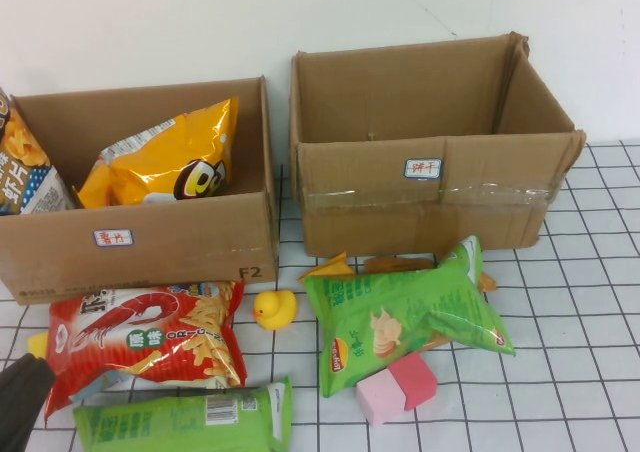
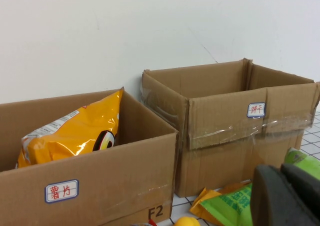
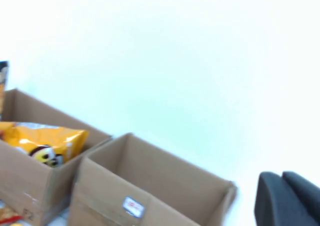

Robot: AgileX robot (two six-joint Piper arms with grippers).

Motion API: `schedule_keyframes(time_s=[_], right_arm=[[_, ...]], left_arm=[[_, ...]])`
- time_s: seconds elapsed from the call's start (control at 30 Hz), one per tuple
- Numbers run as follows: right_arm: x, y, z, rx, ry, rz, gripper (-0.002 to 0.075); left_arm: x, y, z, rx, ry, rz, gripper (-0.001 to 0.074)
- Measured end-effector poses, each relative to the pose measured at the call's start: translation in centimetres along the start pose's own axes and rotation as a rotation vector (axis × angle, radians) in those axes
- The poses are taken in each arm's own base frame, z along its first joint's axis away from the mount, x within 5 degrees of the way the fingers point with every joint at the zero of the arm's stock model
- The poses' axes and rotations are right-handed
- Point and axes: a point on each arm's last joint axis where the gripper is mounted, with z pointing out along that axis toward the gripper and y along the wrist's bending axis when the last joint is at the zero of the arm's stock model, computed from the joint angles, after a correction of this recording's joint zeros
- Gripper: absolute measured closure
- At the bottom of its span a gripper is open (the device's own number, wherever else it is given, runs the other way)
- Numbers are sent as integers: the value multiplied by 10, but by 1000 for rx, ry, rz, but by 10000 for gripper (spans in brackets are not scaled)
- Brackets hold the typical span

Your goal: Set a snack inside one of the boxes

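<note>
Two open cardboard boxes stand at the back. The left box [image 1: 150, 247] holds a yellow chip bag [image 1: 165, 162] and another bag [image 1: 20, 172] at its left end. The right box [image 1: 430, 207] looks empty. On the table lie a red shrimp-chip bag [image 1: 150, 337], a green chip bag [image 1: 400, 317] and a green packet [image 1: 185, 422]. My left gripper [image 1: 20, 402] is at the near left corner, shut and empty; in the left wrist view [image 2: 295, 186] it faces the boxes. My right gripper [image 3: 295, 196] is shut and empty, raised, out of the high view.
A yellow rubber duck [image 1: 273, 309] sits between the red and green bags. A pink block [image 1: 397, 387] lies in front of the green chip bag. An orange packet [image 1: 335, 267] lies partly under that bag. The table has a white grid surface [image 1: 570, 372].
</note>
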Motion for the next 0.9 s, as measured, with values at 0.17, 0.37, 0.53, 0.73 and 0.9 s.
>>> schedule_keyframes(time_s=[0.17,0.37,0.53,0.73,0.9], right_arm=[[39,15,-37,33,-43,-3,727],[91,32,-40,16,16,41,727],[124,41,-30,6,79,91,727],[154,49,-20,14,121,172,727],[189,52,-18,113,273,338,727]], left_arm=[[0,0,0,0,0,0,736],[0,0,0,0,0,0,737],[0,0,0,0,0,0,737],[0,0,0,0,0,0,737],[0,0,0,0,0,0,737]])
